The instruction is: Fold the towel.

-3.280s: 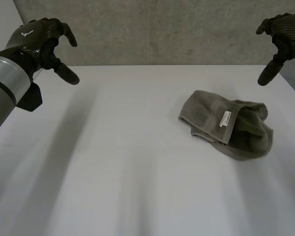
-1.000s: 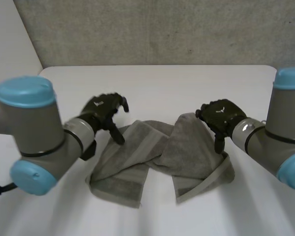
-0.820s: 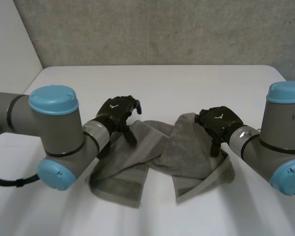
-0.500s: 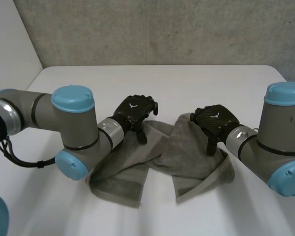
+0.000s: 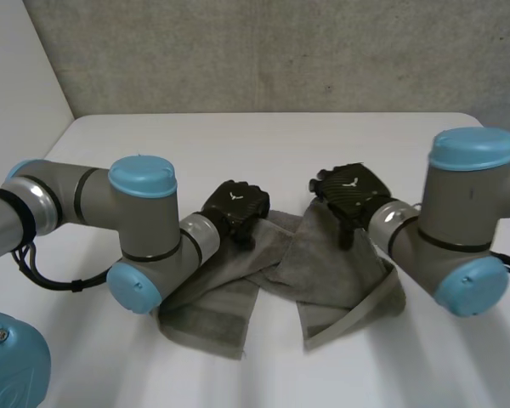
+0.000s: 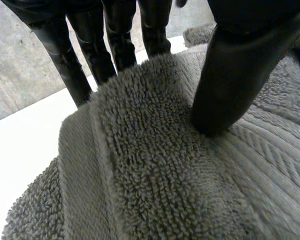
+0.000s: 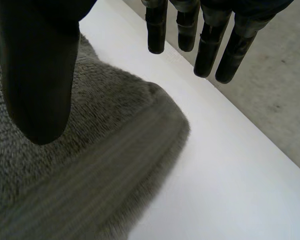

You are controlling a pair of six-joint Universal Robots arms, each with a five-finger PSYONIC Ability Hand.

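Counting: we see one towel (image 5: 323,263), one table (image 5: 238,144), a left arm (image 5: 140,221) and a right arm (image 5: 459,238), each ending in one hand, the left hand (image 5: 235,204) and the right hand (image 5: 348,189).
Towel: grey-brown, it lies rumpled and partly doubled over on the near half of the table, between the two arms.
Edges: both hands sit at the towel's far edge, the left on its left part, the right at its right corner.
Open room: bare table runs from the hands to the far edge under the concrete wall (image 5: 280,51), and out past the left arm.
Left hand: palm down. In its wrist view we see the thumb (image 6: 240,75) pressing into a raised fold and the fingers (image 6: 90,45) straight down on the fold's far side, the hand not closed on it.
Right hand: palm down and spread. Its thumb (image 7: 37,75) hangs over the pile, and its fingers (image 7: 205,50) are straight above bare table just past the corner.
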